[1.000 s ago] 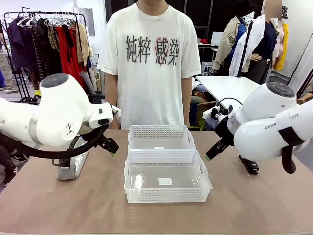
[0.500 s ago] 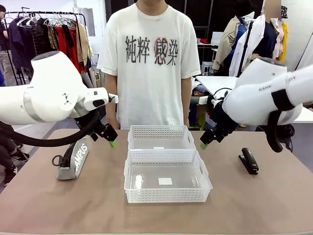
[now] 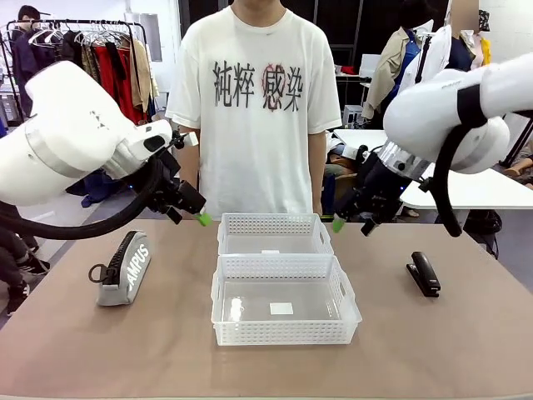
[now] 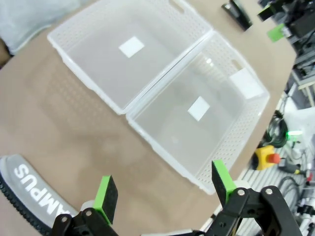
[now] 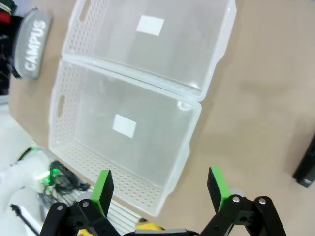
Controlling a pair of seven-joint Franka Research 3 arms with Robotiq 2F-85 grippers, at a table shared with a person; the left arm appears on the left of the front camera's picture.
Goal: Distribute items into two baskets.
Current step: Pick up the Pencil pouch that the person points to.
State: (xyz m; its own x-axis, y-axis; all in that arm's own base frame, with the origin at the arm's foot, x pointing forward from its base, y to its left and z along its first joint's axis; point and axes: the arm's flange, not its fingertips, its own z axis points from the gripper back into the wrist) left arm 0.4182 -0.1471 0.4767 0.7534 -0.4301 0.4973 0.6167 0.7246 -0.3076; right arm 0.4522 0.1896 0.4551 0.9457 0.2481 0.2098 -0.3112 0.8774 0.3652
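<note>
Two white lattice baskets stand end to end at the table's middle, the far basket (image 3: 275, 223) and the near basket (image 3: 283, 332), both empty apart from small white labels. The grey "CAMPUS" pouch (image 3: 125, 267) lies on its edge at the left, and the black stapler (image 3: 425, 273) lies at the right. My left gripper (image 3: 190, 210) hangs open above the table, left of the far basket. My right gripper (image 3: 351, 223) hangs open to its right. In the left wrist view, the open gripper (image 4: 165, 187) looks down on both baskets (image 4: 64, 44) and the pouch (image 4: 24, 196). In the right wrist view, the open gripper (image 5: 160, 189) sees the baskets (image 5: 69, 128), pouch (image 5: 32, 42) and stapler (image 5: 307, 167).
A person in a white printed T-shirt (image 3: 258, 108) stands at the far edge, right behind the far basket, hands out of sight. Bare brown tabletop (image 3: 100, 350) surrounds the baskets. A clothes rack stands at the back left and another table at the back right.
Both arms have lifted, and their grippers have drawn up and inward towards the far basket's corners. The right arm no longer covers the stapler. Pouch, stapler and baskets have not moved.
</note>
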